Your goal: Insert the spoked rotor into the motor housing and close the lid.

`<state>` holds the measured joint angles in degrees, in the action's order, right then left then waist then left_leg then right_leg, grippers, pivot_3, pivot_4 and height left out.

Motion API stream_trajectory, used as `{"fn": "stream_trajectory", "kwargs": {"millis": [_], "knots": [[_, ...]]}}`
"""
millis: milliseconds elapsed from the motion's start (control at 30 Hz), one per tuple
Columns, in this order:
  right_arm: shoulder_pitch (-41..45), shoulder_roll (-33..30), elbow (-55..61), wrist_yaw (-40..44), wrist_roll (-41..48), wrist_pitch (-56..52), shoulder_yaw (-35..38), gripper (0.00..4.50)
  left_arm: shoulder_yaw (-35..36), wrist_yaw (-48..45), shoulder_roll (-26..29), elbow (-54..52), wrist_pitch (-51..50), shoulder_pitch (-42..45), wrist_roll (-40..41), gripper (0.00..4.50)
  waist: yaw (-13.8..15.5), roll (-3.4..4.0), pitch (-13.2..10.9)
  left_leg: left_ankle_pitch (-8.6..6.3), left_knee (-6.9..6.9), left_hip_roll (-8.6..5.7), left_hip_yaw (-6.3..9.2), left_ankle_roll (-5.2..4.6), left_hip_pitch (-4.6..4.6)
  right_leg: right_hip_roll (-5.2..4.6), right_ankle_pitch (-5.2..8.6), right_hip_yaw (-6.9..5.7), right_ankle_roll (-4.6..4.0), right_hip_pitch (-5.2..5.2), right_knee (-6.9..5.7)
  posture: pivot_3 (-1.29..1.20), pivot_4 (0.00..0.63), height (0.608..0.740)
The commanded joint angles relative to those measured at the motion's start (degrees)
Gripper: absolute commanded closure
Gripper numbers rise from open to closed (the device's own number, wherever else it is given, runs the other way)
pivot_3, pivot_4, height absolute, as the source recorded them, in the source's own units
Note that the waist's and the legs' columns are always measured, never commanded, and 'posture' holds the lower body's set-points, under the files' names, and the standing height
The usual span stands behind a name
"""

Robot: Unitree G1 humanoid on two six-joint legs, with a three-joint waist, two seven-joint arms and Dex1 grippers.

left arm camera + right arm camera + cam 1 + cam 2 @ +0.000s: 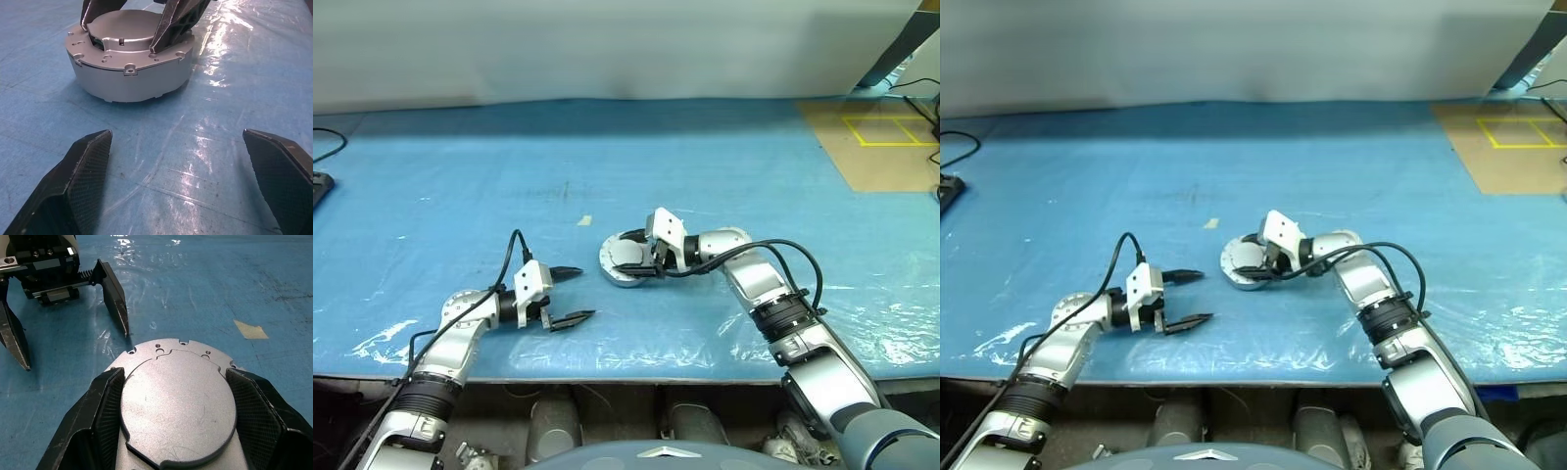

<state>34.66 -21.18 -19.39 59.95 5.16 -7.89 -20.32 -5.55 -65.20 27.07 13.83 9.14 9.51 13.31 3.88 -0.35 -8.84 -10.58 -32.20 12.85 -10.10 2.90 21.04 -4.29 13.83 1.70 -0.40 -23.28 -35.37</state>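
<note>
Blue sheeted table (705,166), right hand (173,396) apparently clasping closed motor housing (625,261), left hand (570,294) released, level nearby.

Two silver-grey metal arms with black ribbed wrist collars, each ending in a white-and-silver block carrying the left gripper (570,295) and right gripper (644,257), their black fingers (83,183) tapered with a woven carbon texture, and a black cable looping along each forearm

Matt grey metal lid (178,406), glossy plastic sheet (705,166)
</note>
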Motion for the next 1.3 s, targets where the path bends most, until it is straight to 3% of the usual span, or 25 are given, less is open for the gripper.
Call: {"fn": "stream_trajectory", "kwargs": {"millis": [33, 267, 333, 733, 1000, 1300], "knots": [[-2.07, -2.2, -3.24, -0.07, -4.03, -2.4, -1.94, 1.51, 2.2, 1.89, -0.74, -1.79, -3.51, 1.36, 3.37, 0.0, 0.0, 0.0, 0.0, 0.0, 0.0, 0.0, 0.0, 0.0, 0.0, 0.0, 0.0, 0.0, 0.0, 0.01, 0.01, 0.0, 0.15, 0.74], [-2.13, -2.21, -3.06, -0.38, -4.09, -2.15, -2.07, 1.51, 6.13, 3.83, -3.05, -0.62, -13.55, 4.28, 10.55, 0.0, 0.03, -0.02, 0.01, 0.0, 0.01, -0.02, 0.0, 0.01, 0.01, 0.0, 0.0, 0.0, 0.0, 0.02, 0.07, 0.0, 0.15, 0.74], [-2.1, -2.12, -3.25, -0.69, -4.34, -1.89, -2.17, 1.51, 6.34, 2.23, -3.72, 0.86, -13.89, 5.55, 11.82, 0.38, 0.02, -0.02, 0.02, 0.01, 0.01, -0.02, 0.0, 0.01, 0.03, 0.0, 0.0, 0.0, 0.0, 0.02, 0.11, 0.0, 0.15, 0.74], [-2.5, -2.0, -3.31, -3.15, -4.69, -1.28, -1.66, 1.51, 4.31, -3.37, -8.15, 15.22, -6.93, 14.51, 7.79, 4.45, 0.0, -0.05, 0.03, 0.01, 0.07, -0.02, 0.0, 0.01, 0.01, 0.0, 0.0, -0.01, 0.0, 0.08, 0.22, 0.0, 0.15, 0.74], [-3.18, -2.14, -2.63, -3.85, -4.6, -1.48, -1.47, 1.51, 2.77, -3.26, -9.17, 19.87, -2.66, 15.61, 4.15, 4.45, 0.05, -0.06, 0.05, 0.0, 0.1, -0.03, 0.0, 0.0, -0.04, -0.02, -0.01, -0.02, 0.01, 0.16, 0.29, 0.0, 0.15, 0.74], [-3.22, -2.34, -2.24, -3.11, -4.4, -1.57, -1.64, 1.51, 0.81, -4.77, -9.02, 15.7, -5.66, 14.7, 4.18, 4.45, 0.05, -0.09, 0.07, -0.12, 0.23, -0.04, 0.01, -0.21, -0.08, -0.04, -0.02, -0.03, 0.02, 0.23, 0.46, 0.0, 0.15, 0.74]]}}
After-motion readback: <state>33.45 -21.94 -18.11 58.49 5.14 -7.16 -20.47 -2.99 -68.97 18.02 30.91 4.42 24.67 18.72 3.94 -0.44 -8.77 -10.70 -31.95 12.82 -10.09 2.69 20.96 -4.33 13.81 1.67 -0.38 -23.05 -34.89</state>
